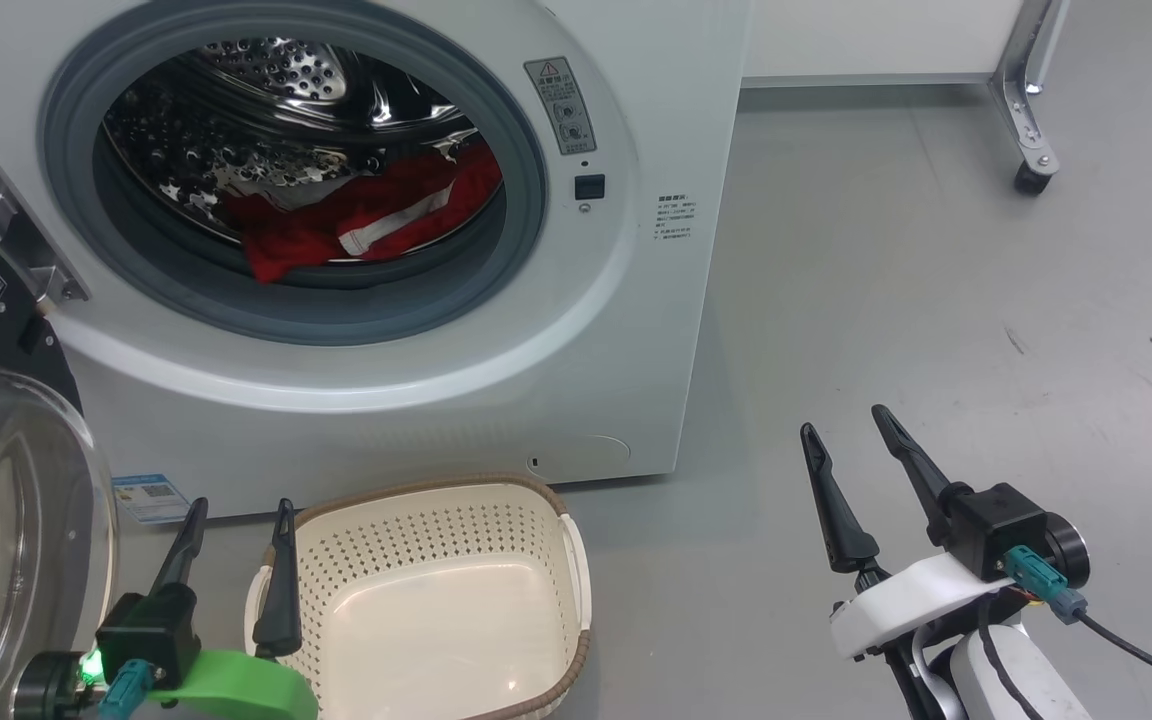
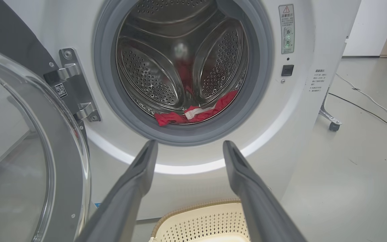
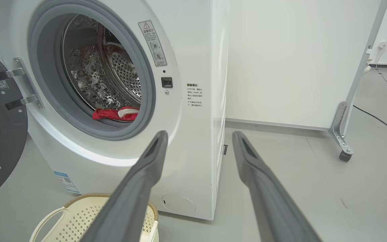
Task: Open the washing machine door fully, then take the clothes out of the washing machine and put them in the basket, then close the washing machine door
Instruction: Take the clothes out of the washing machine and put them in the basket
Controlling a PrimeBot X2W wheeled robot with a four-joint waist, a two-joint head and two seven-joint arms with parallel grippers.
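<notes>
Head view: bright red fabric clothes (image 1: 376,215) are lying low in the big white washing machine (image 1: 586,330) drum, stretching left to right; left hand (image 1: 241,505) and right hand (image 1: 844,420) are hovering spread, empty.

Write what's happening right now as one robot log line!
door: open | clothes: in drum | basket: empty | left gripper: open, holding nothing | right gripper: open, holding nothing
</notes>
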